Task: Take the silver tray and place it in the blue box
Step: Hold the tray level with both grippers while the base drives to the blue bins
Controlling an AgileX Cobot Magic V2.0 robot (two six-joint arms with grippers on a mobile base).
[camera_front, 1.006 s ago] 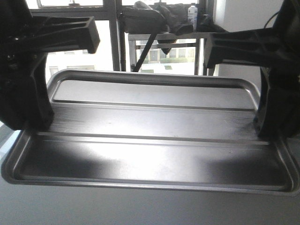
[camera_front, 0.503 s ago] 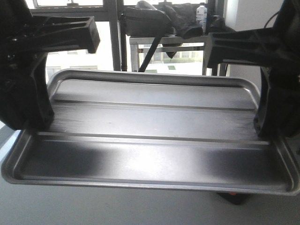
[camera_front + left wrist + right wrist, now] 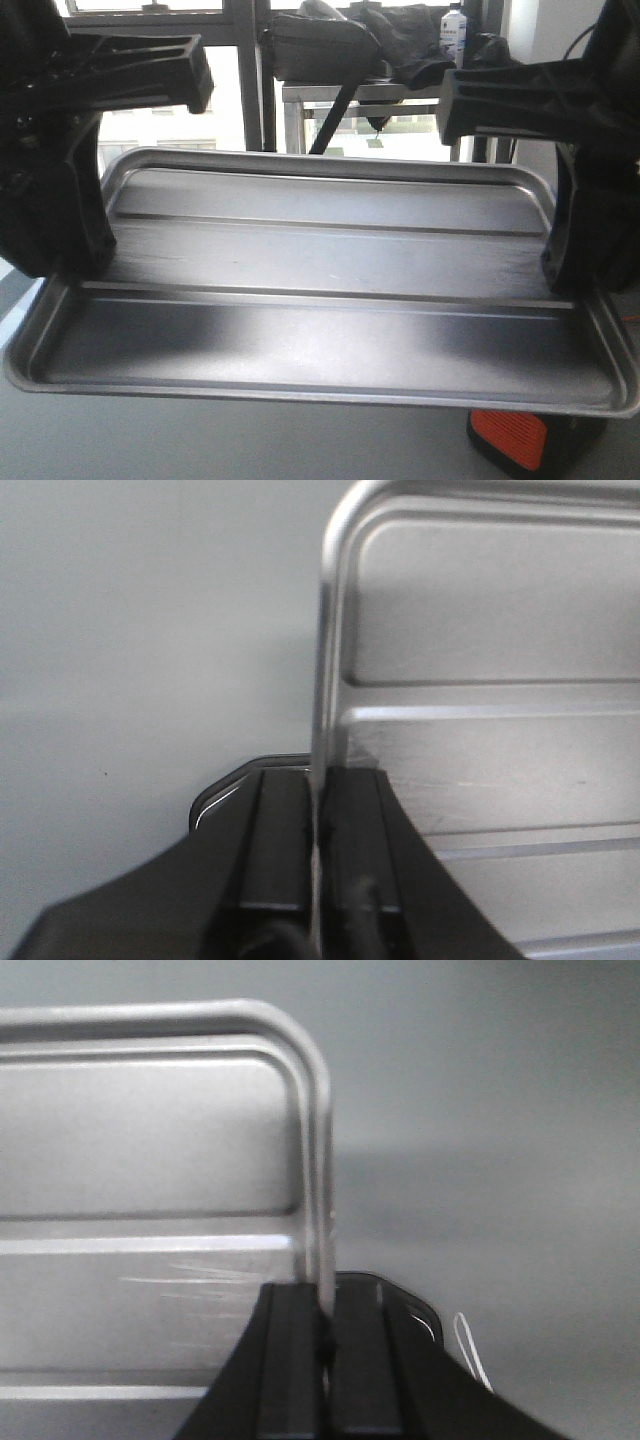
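Observation:
The silver tray (image 3: 320, 260) fills the front view, lifted and tilted with its sunken panel and two long ridges facing the camera. My left gripper (image 3: 85, 262) is shut on its left rim, and the left wrist view shows the rim (image 3: 322, 660) pinched between the black fingers (image 3: 355, 820) of that gripper (image 3: 318, 780). At the opposite end my right gripper (image 3: 565, 272) is shut on the right rim. The right wrist view shows that gripper (image 3: 325, 1295) clamping the tray's edge (image 3: 318, 1160). The blue box is out of view.
An orange and black object (image 3: 510, 440) sits on the grey surface under the tray's front right corner. Behind stand window frames and a metal table (image 3: 400, 92) with dark bags and a white bottle (image 3: 453, 20). A thin white cord loop (image 3: 468, 1345) lies beside my right gripper.
The background has slid to the right, the bottle with it. The orange and black object has come into view under the tray's right corner. Both grippers keep their hold.

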